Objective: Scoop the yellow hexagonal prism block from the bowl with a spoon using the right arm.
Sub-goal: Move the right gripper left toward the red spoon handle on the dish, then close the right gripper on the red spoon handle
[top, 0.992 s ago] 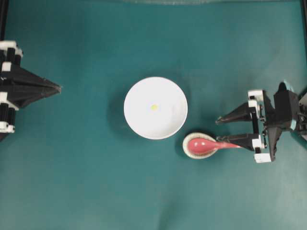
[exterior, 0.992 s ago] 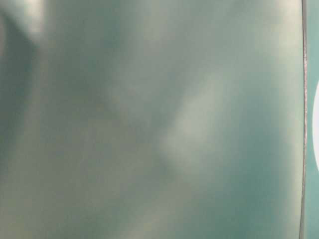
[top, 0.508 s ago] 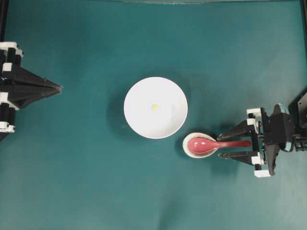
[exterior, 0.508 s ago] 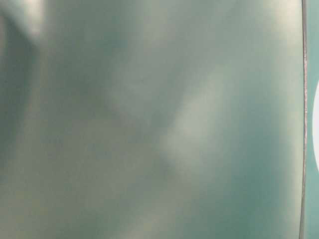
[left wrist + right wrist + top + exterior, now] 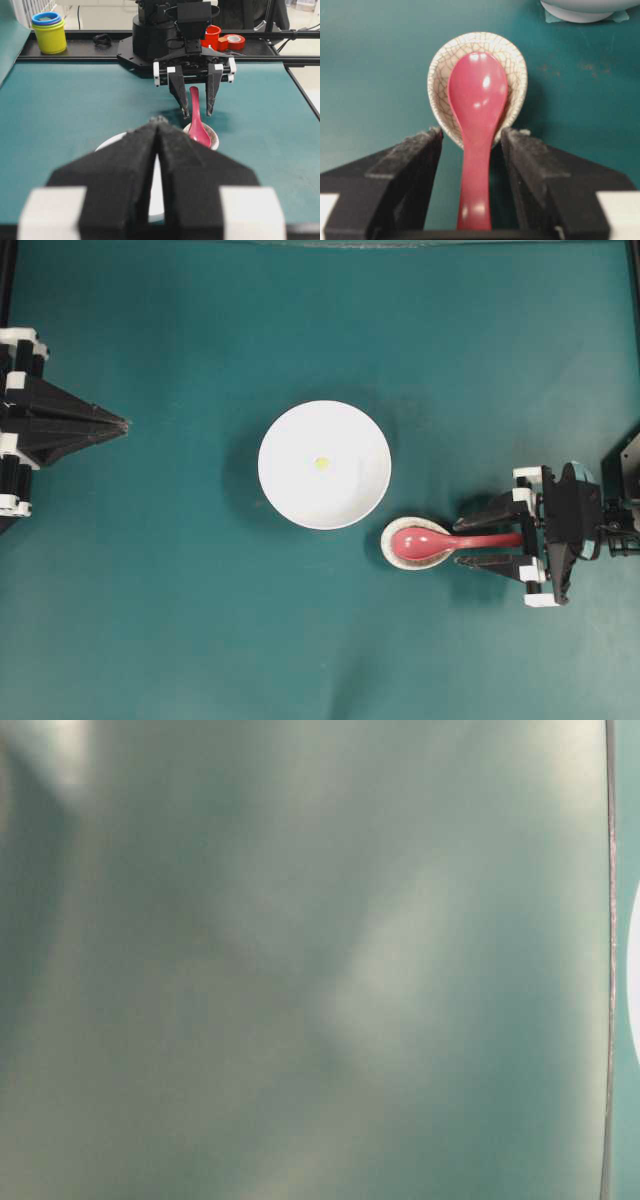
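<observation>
The white bowl (image 5: 324,430) stands mid-table with the tiny yellow hexagonal prism block (image 5: 321,463) lying in it. Right of the bowl, the pinkish-red spoon (image 5: 440,540) rests with its scoop in a small speckled oval dish (image 5: 392,550), handle pointing right. My right gripper (image 5: 460,542) is open, a finger on each side of the handle with a gap on both sides. In the right wrist view the spoon (image 5: 477,95) runs between the fingers (image 5: 420,155). My left gripper (image 5: 122,423) is shut and empty at the far left.
The bowl's base (image 5: 585,10) shows at the top of the right wrist view. Behind the right arm's base stand stacked yellow and blue cups (image 5: 48,31), a red cup (image 5: 212,35) and tape rolls (image 5: 233,42). The table-level view is a teal blur.
My right gripper has shifted toward the table's front and come down so that the spoon's handle now lies between its open fingers. The left arm, bowl and block have not moved.
</observation>
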Controlling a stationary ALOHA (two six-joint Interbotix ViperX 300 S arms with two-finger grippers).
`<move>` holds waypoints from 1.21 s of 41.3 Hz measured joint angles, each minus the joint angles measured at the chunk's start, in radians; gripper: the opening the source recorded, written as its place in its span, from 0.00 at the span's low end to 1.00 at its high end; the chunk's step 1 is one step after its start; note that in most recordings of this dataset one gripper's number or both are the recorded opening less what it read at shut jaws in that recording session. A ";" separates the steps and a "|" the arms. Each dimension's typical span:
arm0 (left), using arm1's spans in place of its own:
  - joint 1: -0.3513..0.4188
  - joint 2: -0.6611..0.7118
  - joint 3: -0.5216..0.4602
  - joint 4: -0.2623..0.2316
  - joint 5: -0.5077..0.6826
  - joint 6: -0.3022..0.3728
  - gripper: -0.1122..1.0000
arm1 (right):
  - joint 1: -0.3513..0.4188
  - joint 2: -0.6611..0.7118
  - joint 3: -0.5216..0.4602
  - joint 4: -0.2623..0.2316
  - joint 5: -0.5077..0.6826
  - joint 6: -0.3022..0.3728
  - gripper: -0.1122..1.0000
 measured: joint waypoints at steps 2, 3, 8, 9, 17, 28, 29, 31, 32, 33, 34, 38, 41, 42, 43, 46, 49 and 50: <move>0.000 0.000 0.000 0.002 -0.002 0.000 0.10 | 0.000 0.000 0.002 0.002 0.006 0.002 0.62; 0.000 0.000 0.000 0.000 0.000 0.000 0.10 | 0.000 0.000 0.002 0.000 0.009 0.000 0.62; 0.000 0.000 0.000 0.002 0.000 0.000 0.10 | 0.000 0.000 0.003 0.002 0.029 0.000 0.62; 0.000 0.000 0.000 0.002 0.000 0.000 0.10 | 0.000 0.000 0.003 0.002 0.031 0.000 0.62; 0.000 0.000 -0.002 0.000 0.000 0.000 0.10 | -0.002 0.000 0.003 0.003 0.034 0.000 0.62; 0.000 0.000 0.000 0.000 0.000 0.000 0.10 | 0.000 0.000 0.003 0.003 0.035 -0.002 0.61; 0.000 0.000 0.000 0.002 0.000 0.000 0.10 | 0.000 0.000 0.003 0.005 0.034 -0.002 0.61; 0.000 0.000 0.000 0.000 0.000 0.000 0.10 | 0.000 0.000 0.003 0.003 0.035 -0.002 0.59; 0.000 0.000 0.000 0.002 0.000 0.000 0.10 | 0.000 0.000 0.003 0.003 0.035 -0.002 0.59; 0.000 0.000 0.000 0.000 0.000 0.000 0.10 | -0.002 0.000 0.003 0.005 0.035 -0.002 0.58; 0.000 -0.002 0.000 0.002 0.000 0.000 0.10 | 0.000 0.000 0.003 0.003 0.035 -0.002 0.56; 0.000 0.000 0.000 0.002 0.000 0.000 0.10 | 0.000 0.000 0.003 0.003 0.034 0.000 0.48; 0.000 0.000 0.000 0.002 0.000 0.000 0.10 | 0.000 0.000 0.003 0.003 0.034 -0.002 0.41; 0.000 0.000 0.000 0.002 0.000 0.000 0.10 | 0.000 0.000 0.003 0.005 0.035 -0.002 0.39; 0.000 0.000 0.000 0.000 0.000 0.000 0.10 | 0.000 0.000 0.003 0.003 0.035 -0.002 0.37; 0.000 0.000 0.000 0.000 0.000 0.000 0.10 | 0.000 0.000 0.003 0.003 0.034 -0.002 0.34; 0.000 0.000 0.000 0.002 0.000 -0.002 0.10 | 0.000 0.000 0.003 0.003 0.034 -0.002 0.33; 0.000 0.000 0.000 0.000 0.000 -0.002 0.10 | 0.000 0.000 0.003 0.005 0.035 -0.002 0.33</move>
